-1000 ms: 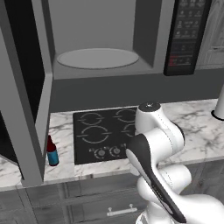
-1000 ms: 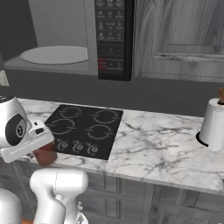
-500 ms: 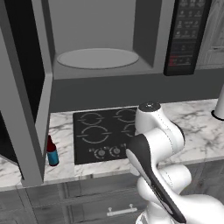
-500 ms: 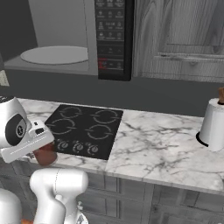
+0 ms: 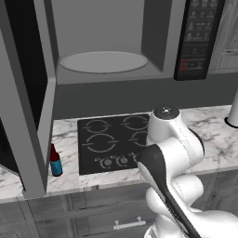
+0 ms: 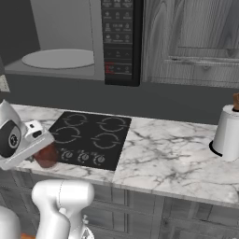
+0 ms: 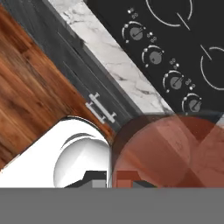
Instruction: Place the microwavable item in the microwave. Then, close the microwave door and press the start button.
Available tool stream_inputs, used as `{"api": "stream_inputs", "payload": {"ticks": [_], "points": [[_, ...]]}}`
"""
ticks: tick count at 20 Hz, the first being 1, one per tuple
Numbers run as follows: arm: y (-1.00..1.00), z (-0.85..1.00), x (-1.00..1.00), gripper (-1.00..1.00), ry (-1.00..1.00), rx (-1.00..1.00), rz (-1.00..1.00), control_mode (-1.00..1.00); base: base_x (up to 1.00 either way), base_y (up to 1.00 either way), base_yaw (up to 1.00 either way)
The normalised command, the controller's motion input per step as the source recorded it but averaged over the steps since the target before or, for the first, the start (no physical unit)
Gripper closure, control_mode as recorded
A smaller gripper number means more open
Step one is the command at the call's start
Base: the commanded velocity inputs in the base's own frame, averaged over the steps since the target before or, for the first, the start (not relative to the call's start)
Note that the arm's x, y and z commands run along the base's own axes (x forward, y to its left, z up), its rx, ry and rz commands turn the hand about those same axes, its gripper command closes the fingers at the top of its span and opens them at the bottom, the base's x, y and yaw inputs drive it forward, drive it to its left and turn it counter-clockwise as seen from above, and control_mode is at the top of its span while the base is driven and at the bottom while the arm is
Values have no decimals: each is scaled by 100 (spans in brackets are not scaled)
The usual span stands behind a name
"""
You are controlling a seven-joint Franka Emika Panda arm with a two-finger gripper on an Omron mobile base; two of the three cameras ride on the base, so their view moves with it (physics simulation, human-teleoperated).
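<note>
The microwave hangs above the desk, its grey cavity exposed and the round turntable plate lying bare inside. The microwave door stands swung wide at the left of the left base view, its dark window edge-on. The tall black button panel runs down the microwave's right side. On the marble desk sits a black four-burner stovetop with a row of knobs along its front edge. A white canister stands far right, well apart from the stovetop. A slim blue-labelled bottle stands upright near the desk's left front, beside the door. The reddish-brown cup rests between the end effector fingers, just beside the stovetop's front left corner; the end effector looks clenched on it.
</note>
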Motion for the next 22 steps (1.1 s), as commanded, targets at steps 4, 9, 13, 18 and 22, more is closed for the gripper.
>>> {"api": "stream_inputs", "payload": {"ticks": [4, 9, 13, 18, 22], "points": [[1, 100, 13, 100, -36, -5, 21, -100, 0, 0, 0], [0, 100, 2, 100, -32, -12, 19, -100, 0, 0, 0], [0, 97, 0, 100, -20, -10, 14, -100, 0, 0, 0], [3, 86, -3, 100, -10, -13, 5, -100, 0, 0, 0], [0, 86, 0, 100, -4, -4, 4, -100, 0, 0, 0]]}}
